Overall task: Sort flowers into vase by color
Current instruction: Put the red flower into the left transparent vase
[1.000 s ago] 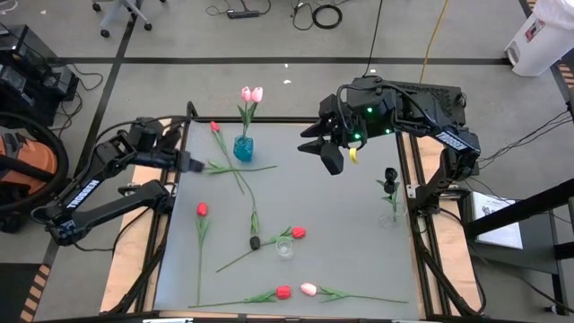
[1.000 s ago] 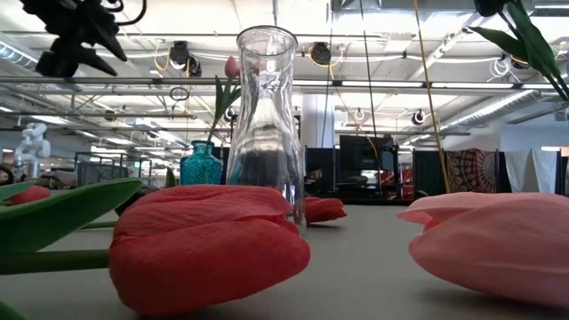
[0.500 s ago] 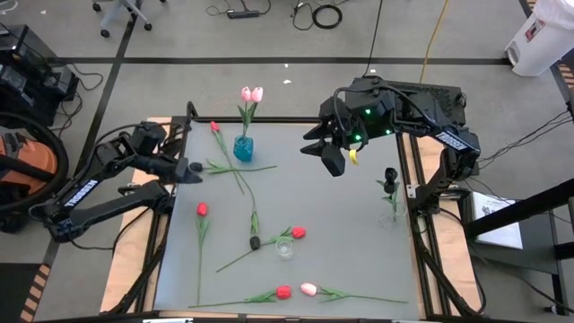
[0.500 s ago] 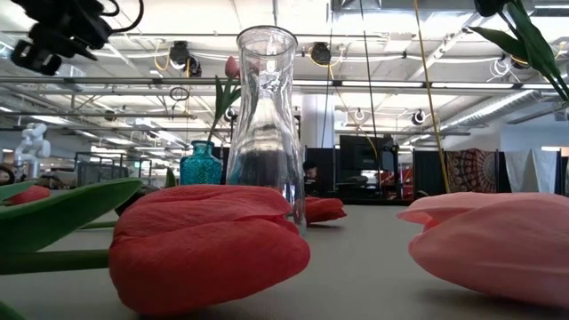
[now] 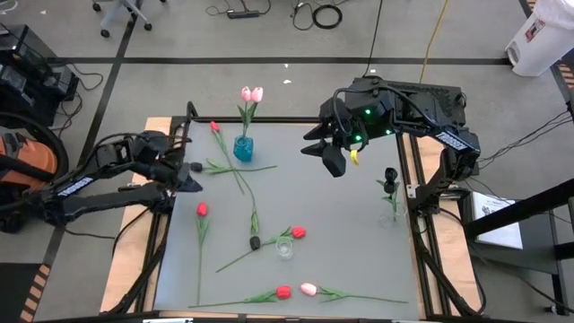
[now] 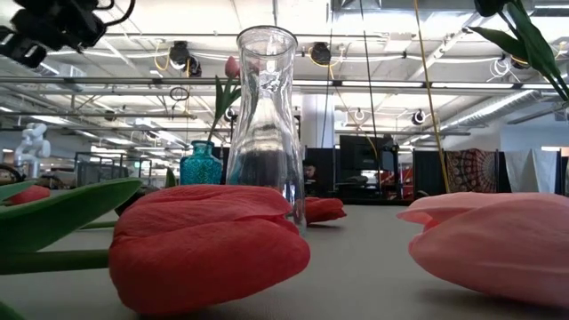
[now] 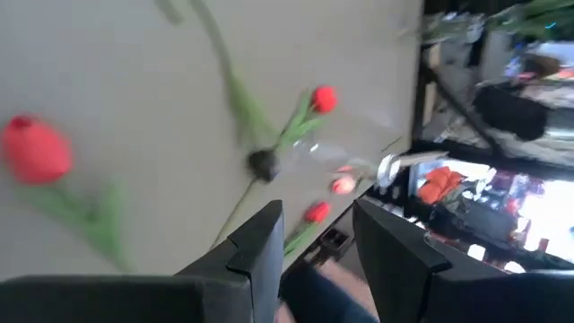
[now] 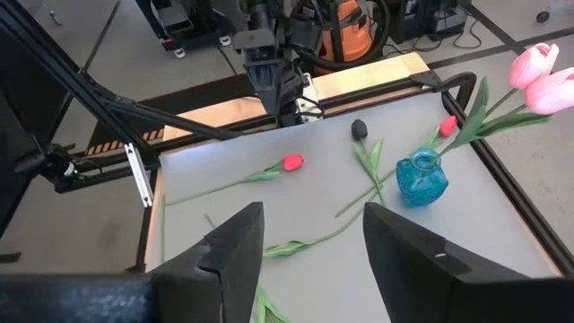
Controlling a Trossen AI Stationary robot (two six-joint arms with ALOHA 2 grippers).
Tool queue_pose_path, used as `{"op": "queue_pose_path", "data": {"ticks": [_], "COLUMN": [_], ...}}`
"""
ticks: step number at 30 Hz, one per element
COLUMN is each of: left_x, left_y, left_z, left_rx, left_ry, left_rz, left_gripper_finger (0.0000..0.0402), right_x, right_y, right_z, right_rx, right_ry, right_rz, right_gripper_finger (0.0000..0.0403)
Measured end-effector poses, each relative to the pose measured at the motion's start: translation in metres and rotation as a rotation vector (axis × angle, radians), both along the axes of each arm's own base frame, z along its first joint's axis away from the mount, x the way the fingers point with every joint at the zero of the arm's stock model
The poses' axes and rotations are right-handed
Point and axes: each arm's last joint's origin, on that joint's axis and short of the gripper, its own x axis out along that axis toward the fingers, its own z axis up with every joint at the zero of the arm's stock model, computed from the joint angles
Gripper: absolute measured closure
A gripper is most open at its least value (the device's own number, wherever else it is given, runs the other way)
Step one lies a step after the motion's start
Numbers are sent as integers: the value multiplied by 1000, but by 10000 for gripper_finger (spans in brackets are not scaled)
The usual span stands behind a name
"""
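Observation:
Tulips lie scattered on the grey table (image 5: 341, 260): a red one (image 5: 203, 209) near the left edge, a black one (image 5: 255, 241), and a red one (image 5: 298, 232) beside a clear vase (image 5: 285, 248). A red one (image 5: 283, 292) and a pink one (image 5: 308, 289) lie at the near edge. A blue vase (image 5: 243, 148) holds two pink tulips (image 5: 252, 93). A clear vase (image 5: 390, 213) at the right holds two black tulips (image 5: 390, 175). My left gripper (image 5: 193, 173) hovers open at the left edge, above the red tulip (image 7: 36, 148). My right gripper (image 5: 330, 161) hangs open, high over the far middle.
Another red tulip (image 5: 214, 126) and another black one (image 5: 242, 168) lie crossed beside the blue vase. A black frame rail (image 5: 170, 215) borders the table. Bare grey surface lies between the middle vase and the right-hand vase.
My left arm has swung at the table's left edge. Its gripper has turned from pointing across the table toward the near edge, has rolled about its own axis, and has stayed open. The flowers and vases have kept their places.

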Motion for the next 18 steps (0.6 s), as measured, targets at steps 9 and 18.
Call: {"op": "queue_pose_path", "data": {"ticks": [9,18], "left_x": [61,125], "left_y": [0,-36], "left_z": [20,-9], "left_rx": [98,-26], "left_ry": [-221,-62], "left_rz": [71,0], "left_gripper_finger": [259,259], "right_x": [0,-15], "right_y": [-5,-15], "right_z": [0,-7], "right_rx": [-148,-265], "right_ry": [1,124], "right_rz": [72,137], "right_gripper_finger": [218,218]}}
